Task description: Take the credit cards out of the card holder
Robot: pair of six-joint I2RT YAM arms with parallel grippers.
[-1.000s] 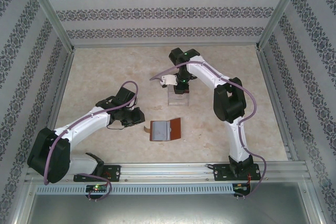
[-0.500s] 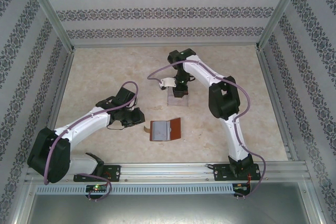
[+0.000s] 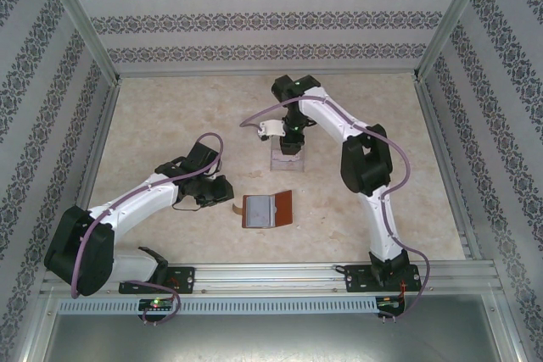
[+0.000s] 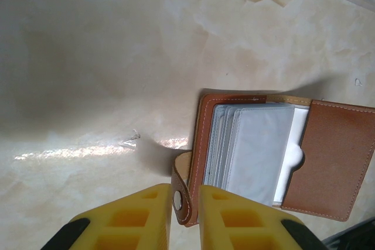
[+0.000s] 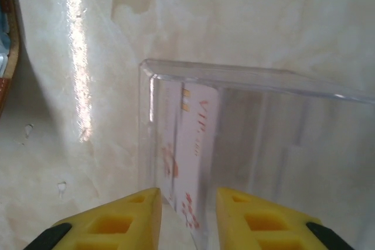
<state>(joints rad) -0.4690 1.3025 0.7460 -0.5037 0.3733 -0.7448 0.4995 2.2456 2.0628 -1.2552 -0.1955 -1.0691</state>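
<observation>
**Tan strap unheld at left; pale card at the tray right**

Left: the left gripper (image 4: pixel 184 191) hovers part open over the strap tab (image 4: pixel 180 174) of the card holder (image 4: pixel 343 156). The holder lies open and flat on the marble-look table (image 4: pixel 88 57), between the two arms and near the front edge. Its grey-blue pockets (image 4: pixel 252 150) face up. From the wrist view the sleeves look pale and flat, so I cannot tell whether any cards remain inside.

Right: the right gripper (image 5: pixel 188 203) hovers over the clear tray (image 5: pixel 252 80), jaws apart. A pale card (image 5: pixel 190 144) with red print leans inside the tray, between the fingers.

Step in hand, as I judge it, is dropping off one extracted card. The next move calls for lifting the right arm clear, returning to the holder and pinching a thin card edge while the left takes hold of the tab.
</observation>
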